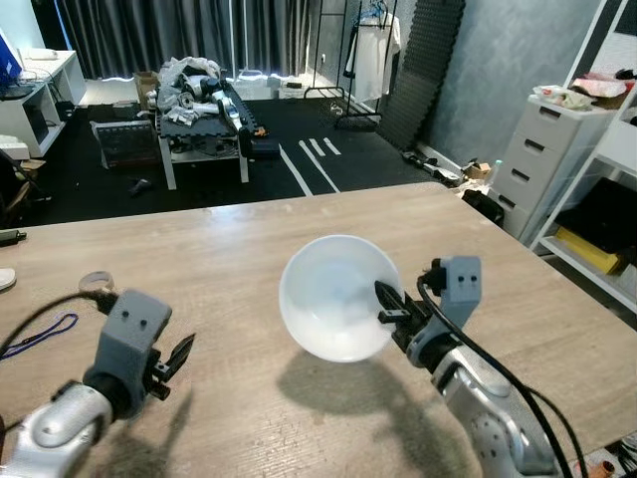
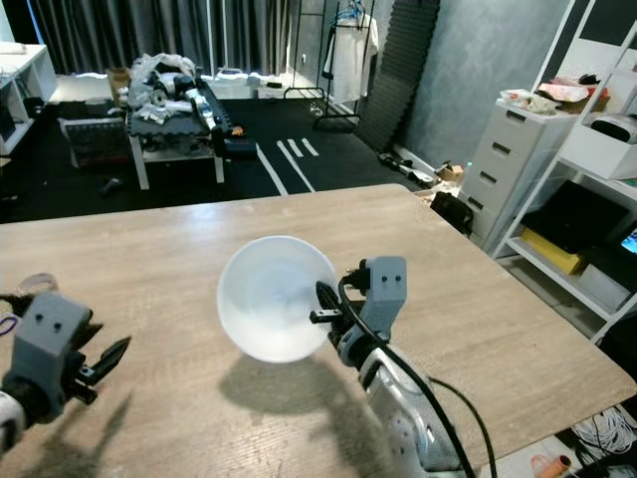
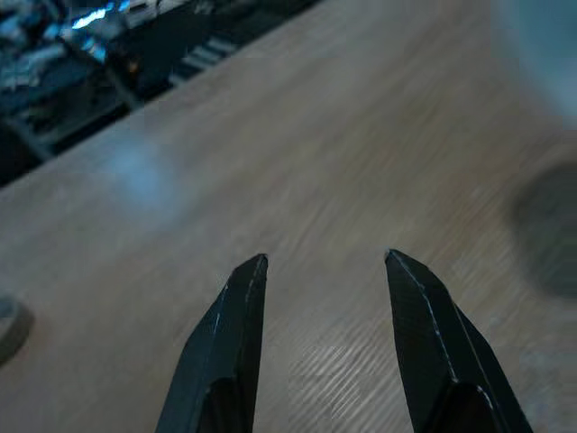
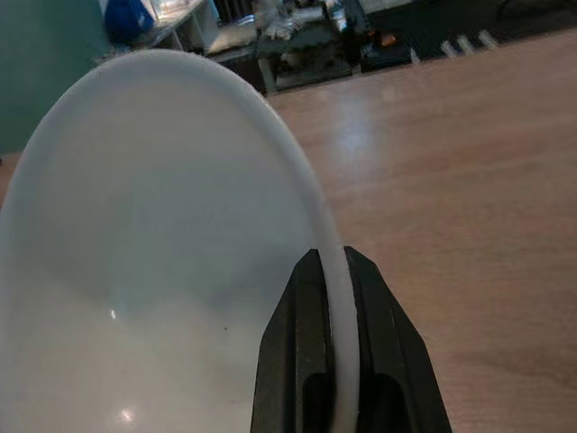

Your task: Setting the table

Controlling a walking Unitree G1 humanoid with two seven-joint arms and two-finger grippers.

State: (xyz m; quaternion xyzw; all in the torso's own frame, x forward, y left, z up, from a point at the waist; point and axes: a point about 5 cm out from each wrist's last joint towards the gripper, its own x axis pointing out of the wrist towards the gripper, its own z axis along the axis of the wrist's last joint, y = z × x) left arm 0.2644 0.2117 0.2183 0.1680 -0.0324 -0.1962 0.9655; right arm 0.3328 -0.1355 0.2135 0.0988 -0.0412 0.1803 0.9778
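Observation:
A white bowl (image 1: 333,294) hangs tilted above the middle of the wooden table (image 1: 229,249), casting a shadow beneath it. My right gripper (image 1: 388,304) is shut on the bowl's right rim, one finger inside and one outside; the right wrist view shows the rim (image 4: 334,271) pinched between the black fingers. My left gripper (image 1: 179,360) hovers low over the table's near left part, open with nothing between its fingers (image 3: 236,307). The bowl's blurred edge (image 3: 541,45) lies ahead of the left gripper.
A small ring-shaped object (image 1: 96,283) and a blue cord (image 1: 40,334) lie at the table's left. Beyond the far edge is a dark floor with a cluttered bench (image 1: 199,110). White drawers (image 1: 542,159) and shelves stand to the right.

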